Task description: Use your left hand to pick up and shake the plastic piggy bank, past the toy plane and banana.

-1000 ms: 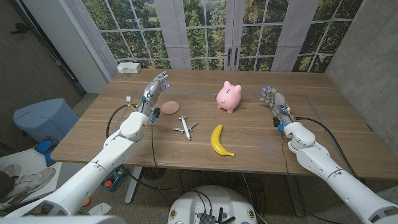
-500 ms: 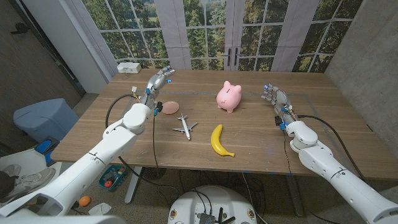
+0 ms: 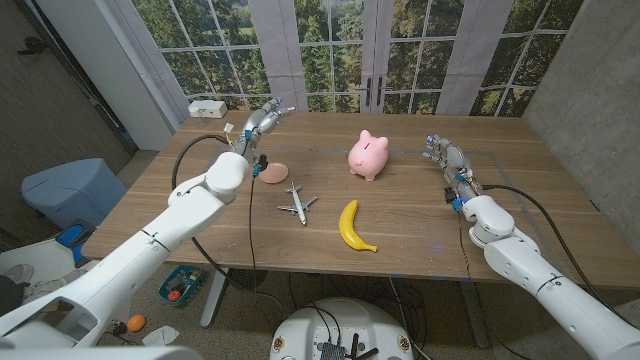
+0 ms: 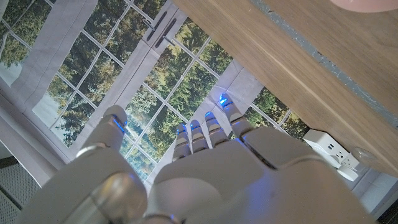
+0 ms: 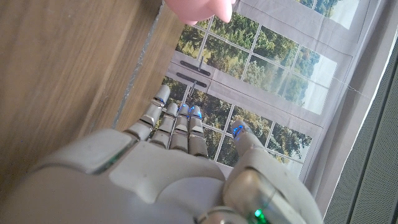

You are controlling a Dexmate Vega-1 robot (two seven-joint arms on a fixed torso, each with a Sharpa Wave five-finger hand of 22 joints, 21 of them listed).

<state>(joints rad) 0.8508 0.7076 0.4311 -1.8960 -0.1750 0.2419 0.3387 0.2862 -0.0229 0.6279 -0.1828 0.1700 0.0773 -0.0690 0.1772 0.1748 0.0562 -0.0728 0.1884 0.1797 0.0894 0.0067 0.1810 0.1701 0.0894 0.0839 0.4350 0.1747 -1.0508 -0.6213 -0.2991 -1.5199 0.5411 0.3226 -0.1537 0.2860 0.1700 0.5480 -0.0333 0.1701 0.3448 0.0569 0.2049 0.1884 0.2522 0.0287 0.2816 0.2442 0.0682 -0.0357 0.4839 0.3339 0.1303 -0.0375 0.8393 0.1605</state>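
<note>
Pink plastic, the piggy bank (image 3: 368,156) stands upright on the wooden tabletop (image 3: 400,225), well off to the right of the left hand (image 3: 258,126) and its fingers (image 3: 272,114), and just beyond the banana (image 3: 352,226). That hand hangs raised near the far left part of the tabletop, holding nothing, its fingers stretched out and lying close side by side with the thumb set a little apart in the left wrist view (image 4: 205,134). To do the reach well, I judge the hand should travel across above the toy plane (image 3: 296,203), which lies nearer the robot than the fingers, open wider before it arrives, and close round the pig's round body rather than its ears, so the smooth plastic does not slip when shaken. The right hand (image 3: 443,156) waits on the pig's other side, holding nothing, fingers straight and close together. By count: one piggy bank, one toy plane, one banana, one small flat pinkish disc (image 3: 274,171) just near of the left fingers, perhaps a lid, and one white box (image 3: 208,108) at the far edge.
</note>
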